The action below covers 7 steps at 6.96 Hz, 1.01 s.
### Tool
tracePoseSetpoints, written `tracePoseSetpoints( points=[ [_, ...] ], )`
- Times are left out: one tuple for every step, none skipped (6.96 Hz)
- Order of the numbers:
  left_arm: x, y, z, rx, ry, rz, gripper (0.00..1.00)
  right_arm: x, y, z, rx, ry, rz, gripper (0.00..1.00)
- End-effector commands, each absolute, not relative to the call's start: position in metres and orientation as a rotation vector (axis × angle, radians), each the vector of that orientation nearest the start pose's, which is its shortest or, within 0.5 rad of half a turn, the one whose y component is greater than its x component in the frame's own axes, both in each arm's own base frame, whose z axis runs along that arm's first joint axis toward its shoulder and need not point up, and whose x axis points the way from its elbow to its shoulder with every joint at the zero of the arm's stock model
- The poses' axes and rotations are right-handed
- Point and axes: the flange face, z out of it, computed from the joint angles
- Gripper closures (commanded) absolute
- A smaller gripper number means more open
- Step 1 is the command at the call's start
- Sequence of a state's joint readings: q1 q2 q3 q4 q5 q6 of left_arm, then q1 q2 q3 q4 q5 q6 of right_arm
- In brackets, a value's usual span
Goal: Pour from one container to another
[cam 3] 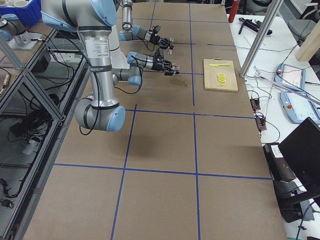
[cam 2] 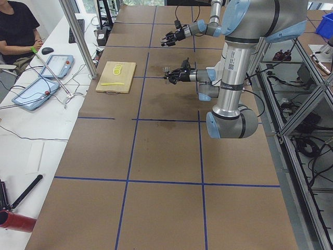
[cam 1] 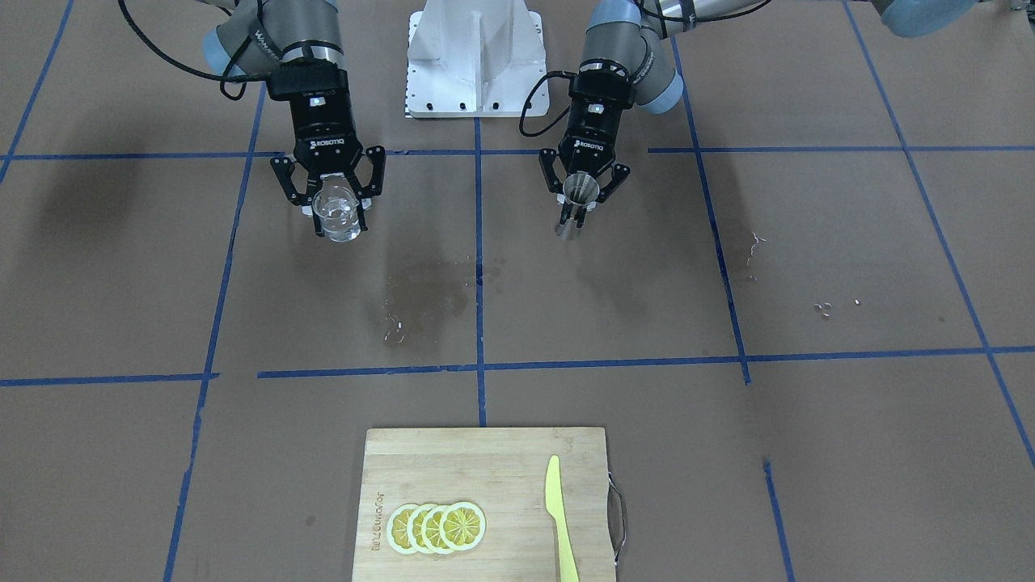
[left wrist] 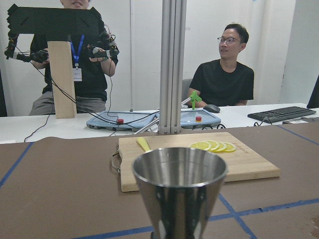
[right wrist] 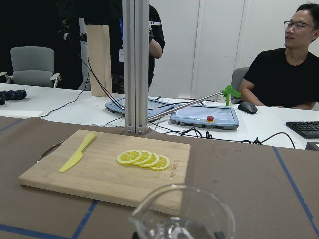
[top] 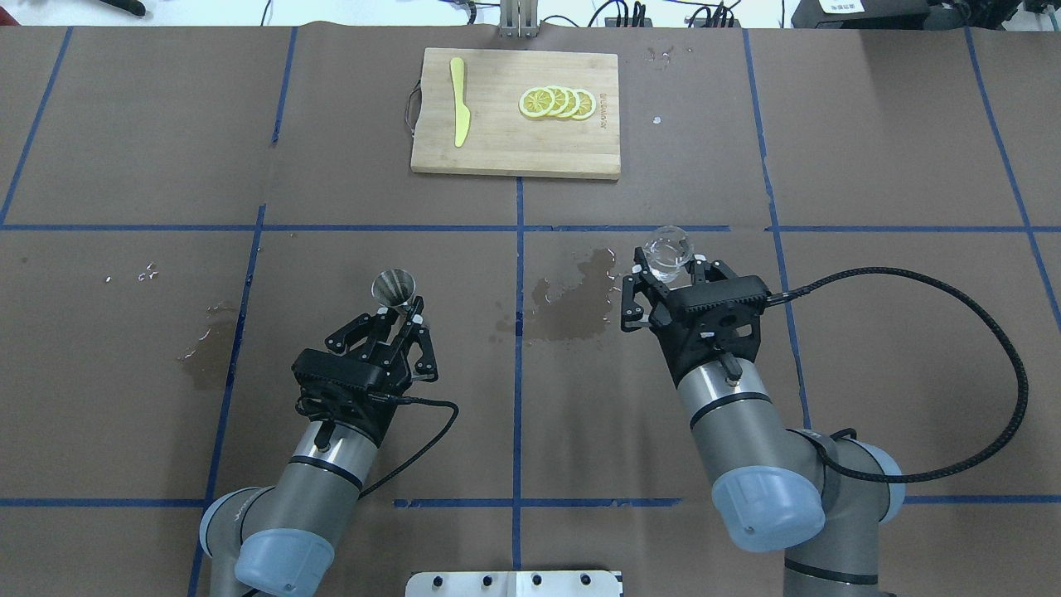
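Left jaws are clenched on the jigger, which is upright and held off the surface. Right jaws grasp the glass cup, mouth up, also off the surface. The two vessels are well apart, with a wet stain between them. The cutting board carries lemon slices and a yellow knife.

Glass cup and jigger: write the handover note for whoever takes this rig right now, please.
Left gripper: shut on the metal jigger, upright.
Right gripper: shut on the glass cup, upright, seemingly with clear liquid inside.
The two are well apart, a wet patch on the table between them.
Done: both grasped.
Remaining: bring the cup over the jigger, tilt and pour.
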<state>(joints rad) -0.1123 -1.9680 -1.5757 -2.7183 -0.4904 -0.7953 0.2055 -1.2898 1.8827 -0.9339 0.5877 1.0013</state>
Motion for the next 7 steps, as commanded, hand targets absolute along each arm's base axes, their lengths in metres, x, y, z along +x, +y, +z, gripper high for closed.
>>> tracePoseSetpoints(
  points=[
    [0.557, -0.287, 0.291, 1.341, 0.812, -0.253, 1.0, -0.489, -0.319, 0.245, 1.169, -0.727, 0.266, 0.85],
    [0.564, -0.288, 0.271, 1.343, 0.842, -0.264, 1.0, -0.494, -0.316, 0.234, 1.147, -0.763, 0.249, 0.85],
    [0.572, -0.287, 0.261, 1.319, 0.893, -0.226, 1.0, -0.501, -0.317, 0.216, 1.144, -0.746, 0.238, 0.83],
    [0.579, -0.288, 0.268, 1.316, 0.876, -0.207, 1.0, -0.507, -0.318, 0.199, 1.141, -0.731, 0.229, 0.84],
    [0.587, -0.291, 0.263, 1.312, 0.883, -0.2, 1.0, -0.509, -0.317, 0.195, 1.137, -0.719, 0.219, 0.84],
    [0.59, -0.296, 0.245, 1.299, 0.933, -0.194, 1.0, -0.512, -0.317, 0.188, 1.133, -0.698, 0.205, 0.84],
    [0.595, -0.298, 0.243, 1.297, 0.933, -0.188, 1.0, -0.513, -0.318, 0.176, 1.131, -0.693, 0.201, 0.84]
  ],
)
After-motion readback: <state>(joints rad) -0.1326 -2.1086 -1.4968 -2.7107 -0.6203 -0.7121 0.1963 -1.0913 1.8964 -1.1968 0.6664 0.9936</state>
